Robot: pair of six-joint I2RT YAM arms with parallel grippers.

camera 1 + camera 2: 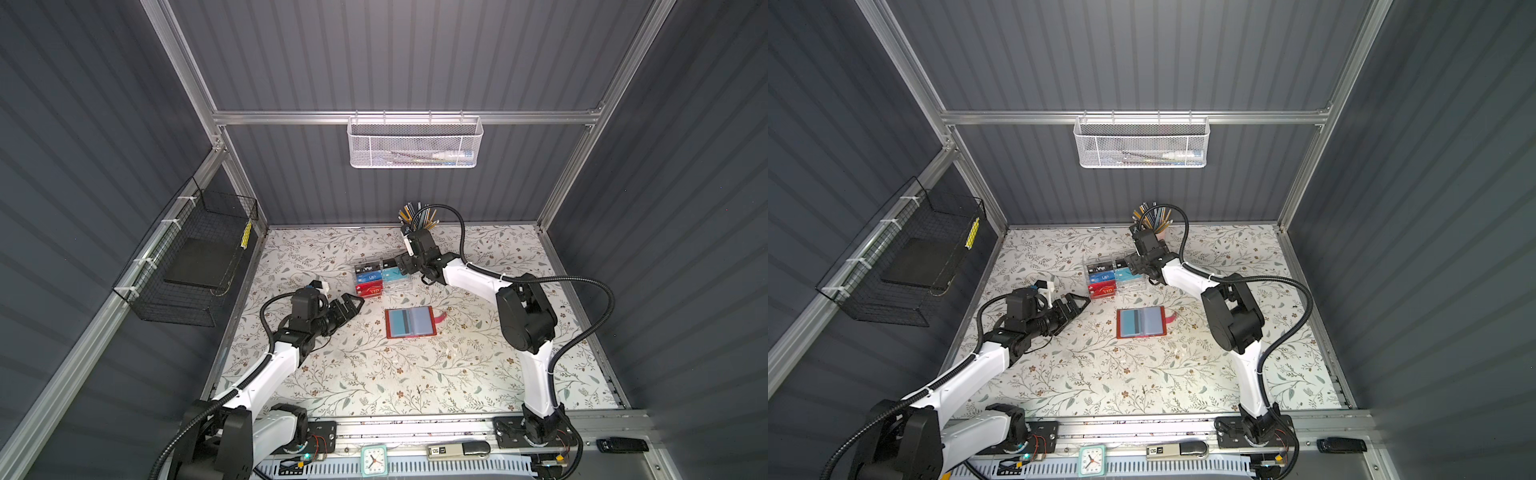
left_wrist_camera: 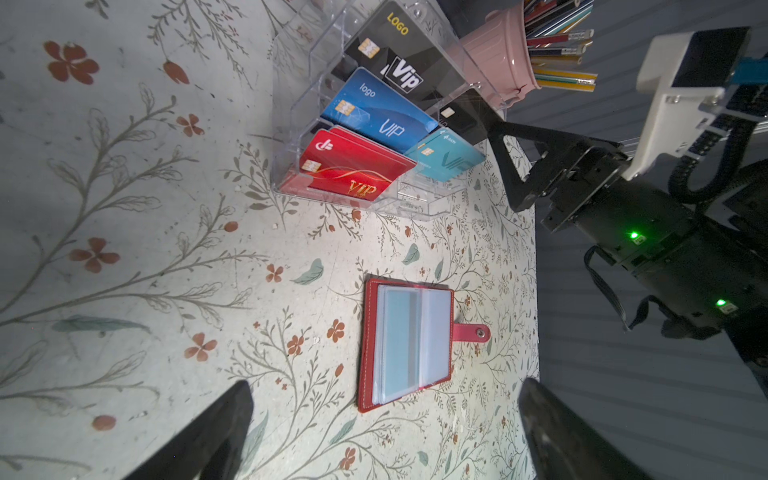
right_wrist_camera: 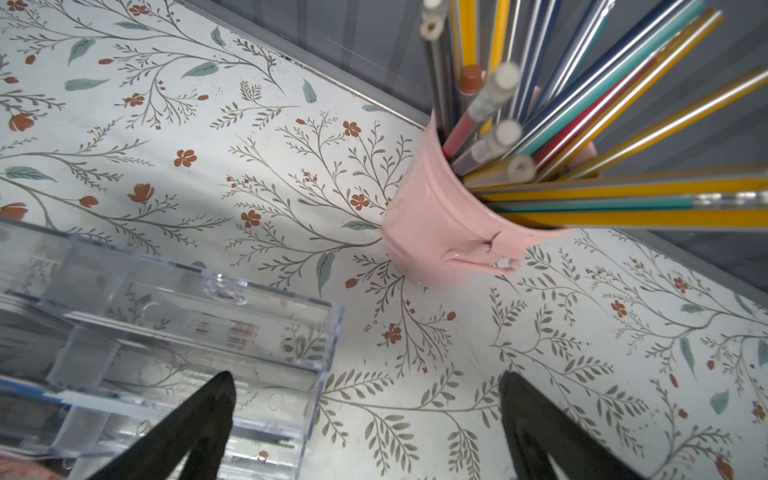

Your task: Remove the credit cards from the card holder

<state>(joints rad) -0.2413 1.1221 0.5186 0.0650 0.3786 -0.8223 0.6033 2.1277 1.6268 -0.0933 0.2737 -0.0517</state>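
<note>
Black fingers of the left end effector frame the card holder, which has one card left inside.

Both end effectors are spread wide and empty, and the right end effector hangs at the edge of the clear box. Between the arms, the card holder lies open on the table, near the box. A teal card and a black card stand in the box, so I judge them already out. The striped card sits in a sleeve, not yet pulled. Both top views show its dark stripe, which the left wrist view does not. That view shows the snap tab and the card prints instead. The right wrist view shows only the box and the pencil cup, never the holder.
</note>
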